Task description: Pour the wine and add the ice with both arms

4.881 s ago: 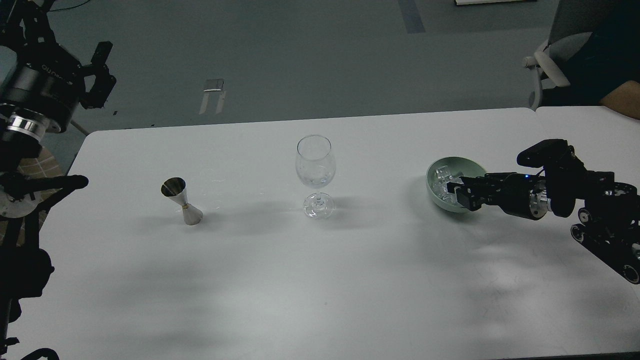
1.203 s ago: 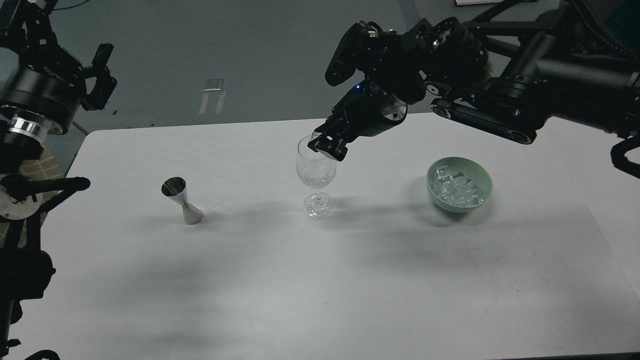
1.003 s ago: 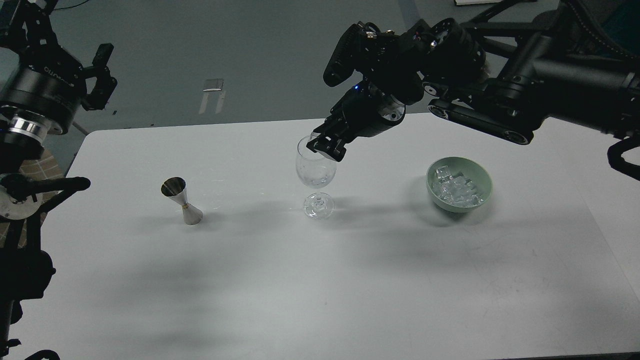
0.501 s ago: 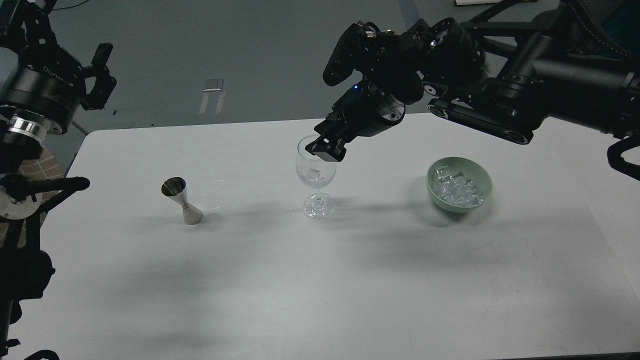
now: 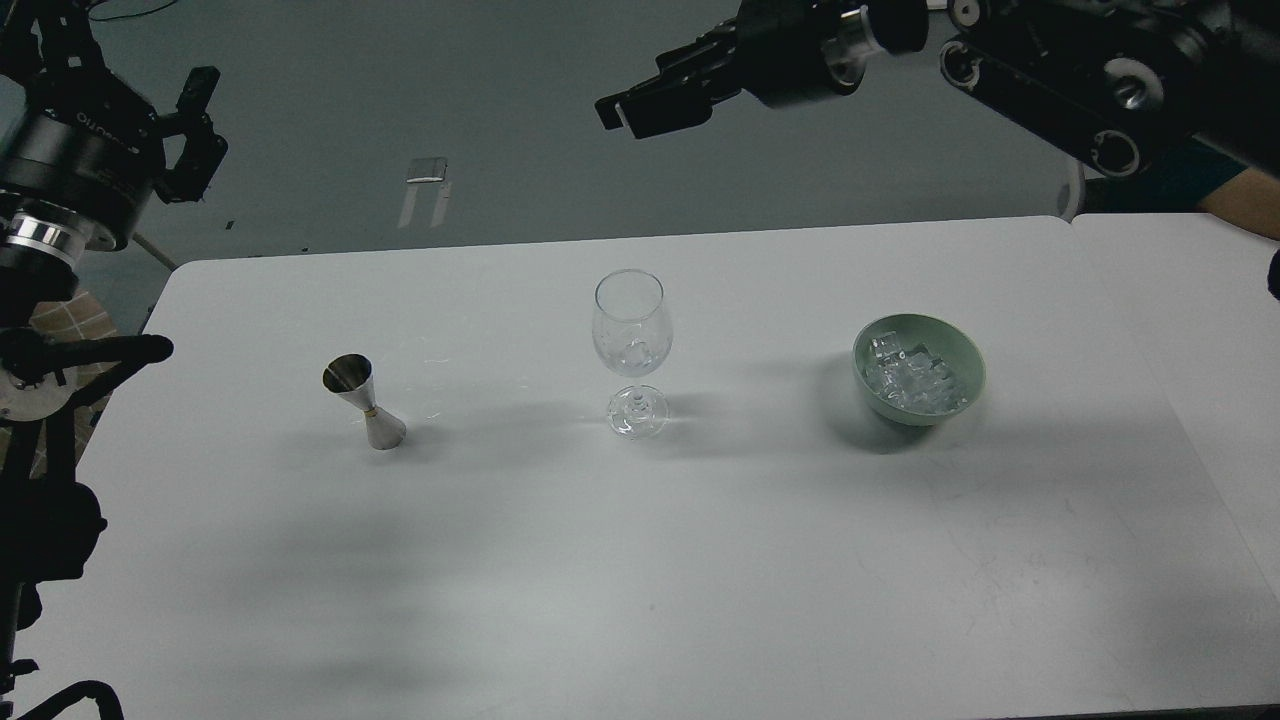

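Note:
A clear wine glass stands upright at the table's middle, with a small clear ice cube low in its bowl. A pale green bowl to the right holds several ice cubes. A steel jigger stands to the left of the glass. My right gripper hangs high above the glass and behind it, open and empty. My left gripper is raised at the far left, off the table, with its fingers apart and empty.
The white table has a seam to a second table at the right. A person's arm and a chair show at the far right. The right arm's links span the top right.
My right gripper let an ice cube drop into the wine glass, then rose up and back away from the rim. The left arm shifted slightly.

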Tool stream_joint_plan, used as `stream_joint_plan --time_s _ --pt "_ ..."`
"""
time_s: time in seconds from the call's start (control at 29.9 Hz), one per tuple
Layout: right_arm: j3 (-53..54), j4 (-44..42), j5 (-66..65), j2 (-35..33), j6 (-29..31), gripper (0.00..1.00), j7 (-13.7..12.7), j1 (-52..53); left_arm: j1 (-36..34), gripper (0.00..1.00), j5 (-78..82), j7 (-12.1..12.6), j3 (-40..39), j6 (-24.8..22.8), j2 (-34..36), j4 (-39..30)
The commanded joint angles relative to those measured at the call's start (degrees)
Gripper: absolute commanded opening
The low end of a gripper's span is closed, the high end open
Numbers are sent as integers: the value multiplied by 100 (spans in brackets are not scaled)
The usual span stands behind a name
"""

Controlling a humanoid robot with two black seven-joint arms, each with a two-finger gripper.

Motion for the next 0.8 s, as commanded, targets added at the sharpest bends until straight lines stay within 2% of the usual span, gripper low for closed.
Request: stream_joint_plan --time_s 0.0,0.13,0.23,0.33,0.47,0.57,0.77 --pt "358 -32 537 -569 0 100 1 -81 -239 98 -1 13 18 4 -20 242" --pt "525 -146 1098 -842 0 100 1 -309 -572 98 -44 39 158 -66 85 452" --pt "534 -470 1590 -754 -548 100 1 -459 -932 98 -44 214 281 -154 322 952" --pt "534 -752 1959 -649 -760 100 1 -503 -1187 98 -44 276 465 -189 385 1348" --pt "648 -955 3049 -561 -849 100 1 -696 -1408 98 -44 276 677 -190 438 1666" --pt "841 -990 4085 -552 -875 100 1 -811 -1610 98 -44 381 765 -111 368 1762" --pt "912 -999 4966 -552 -1455 100 1 -881 -1848 98 -36 294 835 -93 218 2123"
